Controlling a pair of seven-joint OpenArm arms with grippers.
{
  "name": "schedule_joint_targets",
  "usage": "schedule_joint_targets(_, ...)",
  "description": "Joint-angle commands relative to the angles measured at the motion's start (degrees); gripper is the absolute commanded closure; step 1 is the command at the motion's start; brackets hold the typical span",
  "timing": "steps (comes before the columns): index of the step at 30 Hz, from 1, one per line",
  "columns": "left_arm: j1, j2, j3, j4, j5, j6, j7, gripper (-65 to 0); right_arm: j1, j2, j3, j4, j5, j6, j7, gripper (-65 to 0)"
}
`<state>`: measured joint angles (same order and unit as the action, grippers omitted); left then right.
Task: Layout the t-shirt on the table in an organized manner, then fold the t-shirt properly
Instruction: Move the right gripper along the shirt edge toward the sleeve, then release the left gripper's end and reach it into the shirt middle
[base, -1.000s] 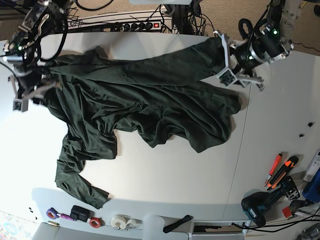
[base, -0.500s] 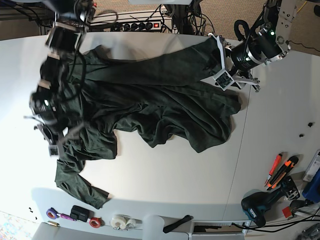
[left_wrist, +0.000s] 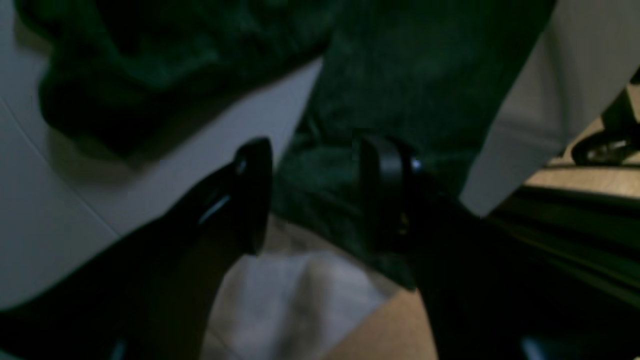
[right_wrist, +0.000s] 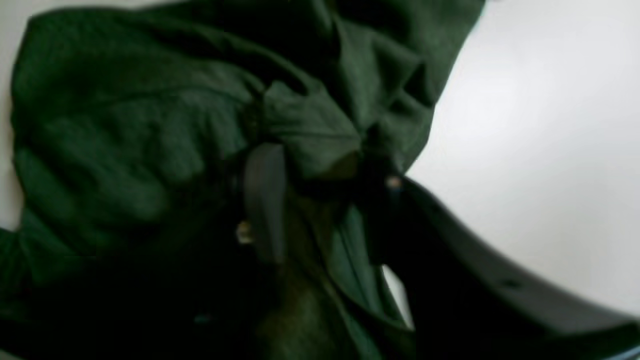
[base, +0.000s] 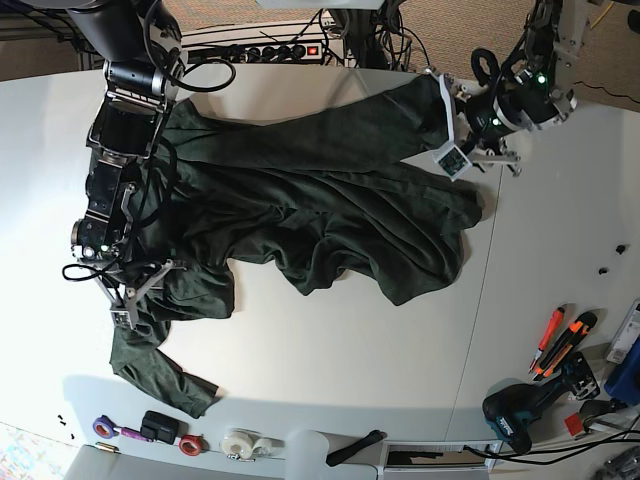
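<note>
– Where's the t-shirt (base: 300, 200)?
– Spread rumpled across the table (base: 330, 360), one sleeve trailing toward its near edge.
– The grippers?
– The left gripper (left_wrist: 315, 190) is held open and empty above the cloth. The right gripper (right_wrist: 320, 200) is closing over the fabric, not yet clamped.

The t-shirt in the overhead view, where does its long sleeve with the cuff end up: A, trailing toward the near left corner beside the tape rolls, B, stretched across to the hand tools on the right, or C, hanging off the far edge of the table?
A: the t-shirt has one long sleeve running down to a cuff at the near left of the table, close to the tape rolls.
</note>
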<state>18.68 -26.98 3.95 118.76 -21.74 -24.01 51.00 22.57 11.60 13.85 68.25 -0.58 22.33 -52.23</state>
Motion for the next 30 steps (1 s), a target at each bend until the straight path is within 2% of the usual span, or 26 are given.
schedule_joint_targets(1, -1.2, -0.5, -0.3, 1.0, -0.4, 0.0, -1.6, -28.6, 1.9, 1.0, 0.1, 1.0, 0.3, -0.3, 0.6, -16.0)
schedule_joint_targets(5, -5.0, -0.5, -0.3, 1.0, -0.4, 1.0, -3.0, -28.6, 1.9, 2.1, 0.1, 1.0, 0.3, -0.3, -1.2, -0.7)
schedule_joint_targets(9, -8.0, -0.5, -0.3, -0.1, -0.4, 1.1, -4.0, -28.5, 1.9, 3.5, 0.1, 1.0, 0.3, -0.3, -1.9, 0.0)
schedule_joint_targets(12, -10.1, -0.3, -0.3, -4.8, -1.3, 1.0, -6.3, -28.5, 1.9, 3.8, 0.1, 1.1, 0.1, -1.7, -1.9, 0.0)
schedule_joint_targets(15, -13.4, 1.6, -0.3, -11.0, -2.2, 1.0, -6.0, -28.1, 1.9, 3.8, 0.1, 1.1, 0.1, -1.7, -1.9, 0.0)
schedule_joint_targets(18, -16.3, 3.8, -0.3, -17.0, -2.6, 1.0, -6.0, -21.8, 1.9, 3.8, 0.1, 1.1, 0.1, -1.7, -1.9, 0.0)
schedule_joint_targets(23, -18.2, 5.0, -0.3, -20.9, -2.6, 0.1, -2.8, -1.9, 1.9, 3.8, 0.1, 1.1, 0.1, -1.7, -1.9, 0.0)
schedule_joint_targets(24, -18.2, 5.0, -0.3, -20.9, -2.6, 0.2, -1.4, 0.0, 1.9, 3.8, 0.1, 1.1, 0.1, -1.7, -1.9, 0.0)
schedule_joint_targets(27, -17.5, 4.8, -0.3, -20.9, -2.3, 0.2, 2.3, 0.0, 1.9, 3.8, 0.1, 1.1, -0.6, -1.7, -1.9, 0.0)
schedule_joint_targets(30, -15.7, 3.8, -0.3, -20.9, -1.8, 1.2, 2.7, 0.0, 1.9, 4.0, 0.1, 1.1, -0.9, -1.8, -1.9, 0.0)
